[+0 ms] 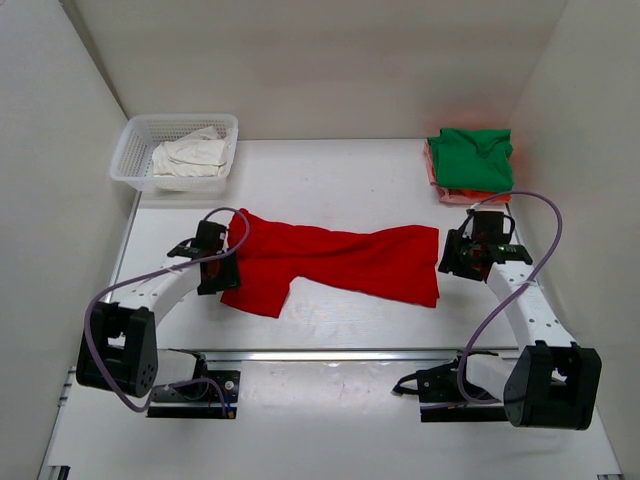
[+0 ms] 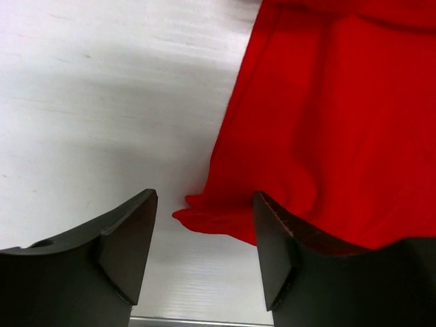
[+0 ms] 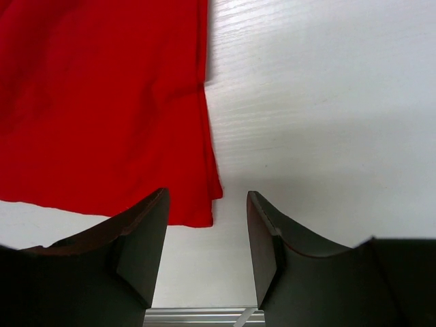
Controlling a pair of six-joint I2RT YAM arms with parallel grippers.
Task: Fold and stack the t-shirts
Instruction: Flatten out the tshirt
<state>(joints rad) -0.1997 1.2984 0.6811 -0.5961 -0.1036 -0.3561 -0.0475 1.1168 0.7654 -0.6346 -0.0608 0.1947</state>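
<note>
- We've got the left end effector [image 2: 204, 204] spread wide, holding nothing, its dark curved fingers [image 2: 116, 252] over a floppy corner of the red t-shirt [image 1: 335, 262].
- Same for the right end effector [image 3: 208, 197]: open and empty, at the opposite hem.
- Shirt lies wrinkled, mid white tabletop [image 1: 340, 185]; folded green t-shirt [image 1: 470, 158] sits far right.

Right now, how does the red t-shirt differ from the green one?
The red t-shirt lies folded in half and rumpled across the middle of the table; the green t-shirt is folded at the far right corner. The red one rests straight on the table, while the green one tops a salmon-pink shirt. The red one covers far more surface. Both are plain, solid-colour fabric.
</note>
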